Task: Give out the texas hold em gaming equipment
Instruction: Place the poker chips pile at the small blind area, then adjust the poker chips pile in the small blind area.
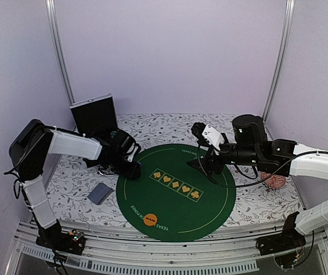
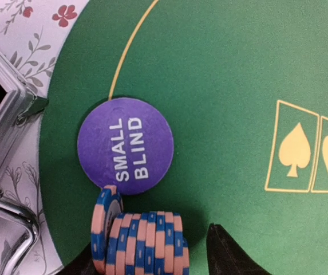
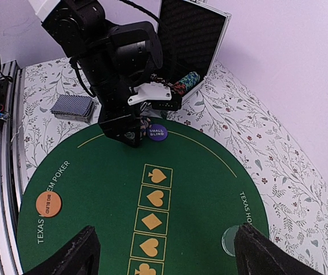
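A purple SMALL BLIND disc [image 2: 125, 147] lies on the green poker mat [image 2: 221, 86] near its far left rim. Just below it a short stack of blue-and-pink poker chips [image 2: 143, 240] lies on edge between the fingers of my left gripper [image 2: 146, 252]. The right finger [image 2: 226, 255] stands apart from the stack, so the jaws are open. My right gripper [image 3: 165, 232] hangs open over the mat's right side, holding nothing, with a clear disc [image 3: 230, 239] beside its right finger. An orange BIG BLIND disc [image 3: 48, 204] lies at the near rim. Grey-blue cards [image 3: 72, 106] sit left of the mat.
An open metal case [image 1: 93, 114] stands at the back left with more chips [image 3: 185, 82] inside; its latch edge [image 2: 9, 114] is close to my left gripper [image 1: 134, 169]. Printed suit boxes [image 1: 176, 185] cross the mat's middle. A floral cloth [image 1: 255, 200] covers the table.
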Available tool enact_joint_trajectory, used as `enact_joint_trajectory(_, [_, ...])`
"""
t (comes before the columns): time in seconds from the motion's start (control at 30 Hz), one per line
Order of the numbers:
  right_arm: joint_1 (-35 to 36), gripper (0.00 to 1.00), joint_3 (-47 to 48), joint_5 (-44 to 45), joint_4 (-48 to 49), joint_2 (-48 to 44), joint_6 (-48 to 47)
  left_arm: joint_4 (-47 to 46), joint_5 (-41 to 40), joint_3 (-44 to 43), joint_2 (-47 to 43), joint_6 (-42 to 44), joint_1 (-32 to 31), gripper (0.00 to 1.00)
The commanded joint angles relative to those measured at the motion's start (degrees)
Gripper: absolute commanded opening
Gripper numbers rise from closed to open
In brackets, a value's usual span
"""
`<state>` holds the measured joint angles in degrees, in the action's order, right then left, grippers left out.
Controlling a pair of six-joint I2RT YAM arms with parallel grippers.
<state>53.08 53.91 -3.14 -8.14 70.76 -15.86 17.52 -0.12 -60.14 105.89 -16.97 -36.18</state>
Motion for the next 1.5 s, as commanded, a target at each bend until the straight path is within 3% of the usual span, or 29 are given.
enact_joint_trajectory(0.0, [-0.02,0.83,-0.79,-0.33,0.06,-0.51,0.56,1.55,1.92,0.22,2.12,2.26,0.32,0.55])
enact_joint_trajectory(0.33, [-0.01,0.83,-0.81,-0.60,-0.37,-0.75,0.74,2.69,0.45,-1.22,0.87,6.58,0.46,0.58])
enact_joint_trajectory(0.6, [-0.02,0.83,-0.82,-0.72,-0.48,-0.71,1.01,3.22,0.58,-1.70,-0.33,6.83,0.36,0.48])
enact_joint_trajectory(0.7, [-0.02,0.83,-0.76,-0.76,-0.47,-0.63,1.07,3.22,0.25,-1.65,-0.74,7.38,0.32,0.39])
enact_joint_trajectory(0.83, [-0.03,0.83,-0.66,-0.82,-0.55,-0.69,1.01,3.21,-0.50,-1.38,-1.40,7.64,0.24,0.10])
enact_joint_trajectory(0.93, [-0.06,0.83,-0.68,-0.80,-0.67,-0.82,1.01,4.73,-3.37,-1.83,-2.08,7.53,0.17,0.00])
enact_joint_trajectory(1.2, [-0.01,0.83,-0.71,-0.86,-0.74,-0.76,1.02,17.62,-27.46,-7.71,2.05,6.05,-1.88,0.00])
enact_joint_trajectory(1.47, [-0.03,0.83,-0.53,-1.12,-0.65,-0.45,1.11,19.69,-34.31,-12.72,9.83,5.83,-7.38,0.06])
